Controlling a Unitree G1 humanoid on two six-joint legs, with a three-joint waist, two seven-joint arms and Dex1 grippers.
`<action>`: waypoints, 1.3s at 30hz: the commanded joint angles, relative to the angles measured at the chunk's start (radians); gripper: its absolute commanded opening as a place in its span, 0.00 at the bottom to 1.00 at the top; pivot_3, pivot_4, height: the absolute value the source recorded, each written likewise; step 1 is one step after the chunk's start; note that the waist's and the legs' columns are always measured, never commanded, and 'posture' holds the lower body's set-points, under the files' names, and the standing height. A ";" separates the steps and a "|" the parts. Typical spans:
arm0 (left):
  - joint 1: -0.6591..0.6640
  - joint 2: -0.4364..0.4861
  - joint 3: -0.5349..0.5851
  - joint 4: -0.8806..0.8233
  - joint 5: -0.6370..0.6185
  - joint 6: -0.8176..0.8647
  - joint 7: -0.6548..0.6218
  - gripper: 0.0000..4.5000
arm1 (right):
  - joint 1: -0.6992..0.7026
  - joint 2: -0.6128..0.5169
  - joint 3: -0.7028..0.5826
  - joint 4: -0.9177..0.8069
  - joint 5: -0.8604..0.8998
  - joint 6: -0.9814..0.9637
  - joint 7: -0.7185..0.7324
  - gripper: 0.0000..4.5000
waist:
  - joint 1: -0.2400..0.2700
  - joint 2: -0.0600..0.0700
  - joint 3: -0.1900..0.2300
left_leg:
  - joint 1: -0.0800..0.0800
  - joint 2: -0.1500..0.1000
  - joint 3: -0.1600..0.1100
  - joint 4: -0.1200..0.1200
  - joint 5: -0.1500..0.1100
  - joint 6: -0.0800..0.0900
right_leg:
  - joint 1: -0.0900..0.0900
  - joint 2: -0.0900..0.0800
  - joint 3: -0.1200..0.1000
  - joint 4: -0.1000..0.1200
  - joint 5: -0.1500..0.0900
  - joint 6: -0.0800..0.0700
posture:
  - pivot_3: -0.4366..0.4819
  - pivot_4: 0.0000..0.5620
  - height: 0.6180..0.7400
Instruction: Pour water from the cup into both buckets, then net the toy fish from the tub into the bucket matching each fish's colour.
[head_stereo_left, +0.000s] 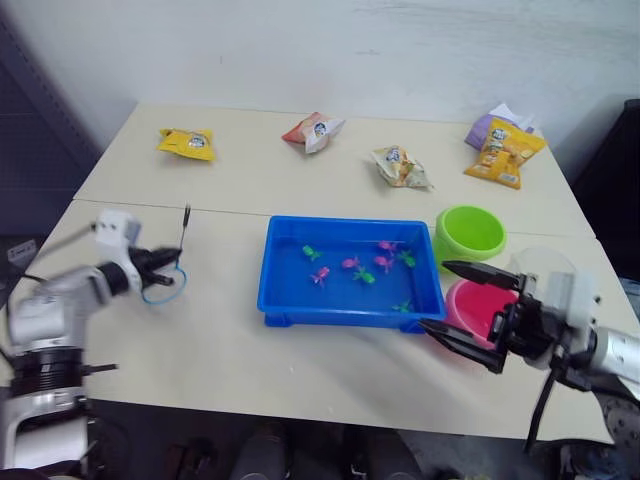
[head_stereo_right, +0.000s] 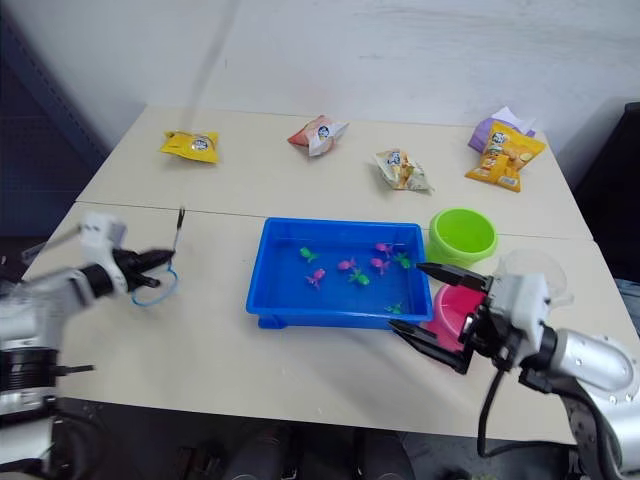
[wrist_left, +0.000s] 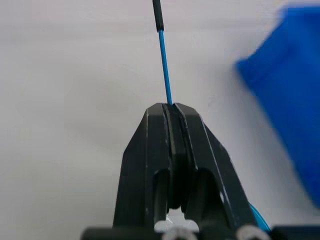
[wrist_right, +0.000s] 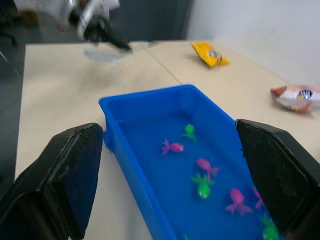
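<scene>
The blue tub (head_stereo_left: 285, 285) lies mid-table and holds several pink fish (head_stereo_left: 351, 263) and green fish (head_stereo_left: 311, 252) in water. The lime green bucket (head_stereo_left: 470, 232) stands by the tub's far right corner. The pink bucket (head_stereo_left: 482, 305) stands nearer, with the clear cup (head_stereo_right: 530, 265) just to its right. My left gripper (head_stereo_left: 172, 262), left of the tub, is shut on the net (head_stereo_left: 163, 290), on its thin handle (wrist_left: 163, 55) close to the blue hoop. My right gripper (head_stereo_left: 434, 295) is wide open at the tub's right end, in front of the pink bucket, with nothing between its fingers (wrist_right: 65, 180).
Snack packets lie along the far side of the table: a yellow packet (head_stereo_left: 187, 143), a red-white packet (head_stereo_left: 313, 130), a pale packet (head_stereo_left: 400, 167), and an orange packet (head_stereo_left: 505, 150) on a purple one. A seam (head_stereo_left: 220, 210) crosses the table behind the tub.
</scene>
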 joint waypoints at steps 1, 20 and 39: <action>-0.029 0.051 -0.121 -0.104 -0.042 -0.124 -0.307 0.02 | -0.097 -0.057 0.028 -0.015 0.083 0.122 0.016 1.00 | 0.000 0.001 0.000 | 0.000 0.000 0.000 0.000 0.000 0.001 | 0.000 0.000 0.000 0.000 0.000 0.000 | 0.48 0.27 1.00; -0.335 -0.233 -0.586 -0.176 0.116 -0.245 -0.525 0.02 | -0.570 -0.005 0.320 0.017 0.298 0.728 -0.174 1.00 | 0.000 0.005 0.003 | -0.017 -0.001 -0.001 0.013 -0.001 0.009 | -0.008 0.002 -0.002 0.003 0.003 0.005 | 0.48 0.27 1.00; -0.308 -0.240 -0.641 -0.186 0.163 -0.233 -0.534 0.02 | -0.604 0.020 0.343 0.021 0.273 0.798 -0.175 1.00 | -0.001 0.005 0.003 | -0.017 0.000 -0.001 0.015 -0.001 0.010 | -0.008 0.002 -0.002 0.003 0.003 0.005 | 0.48 0.27 1.00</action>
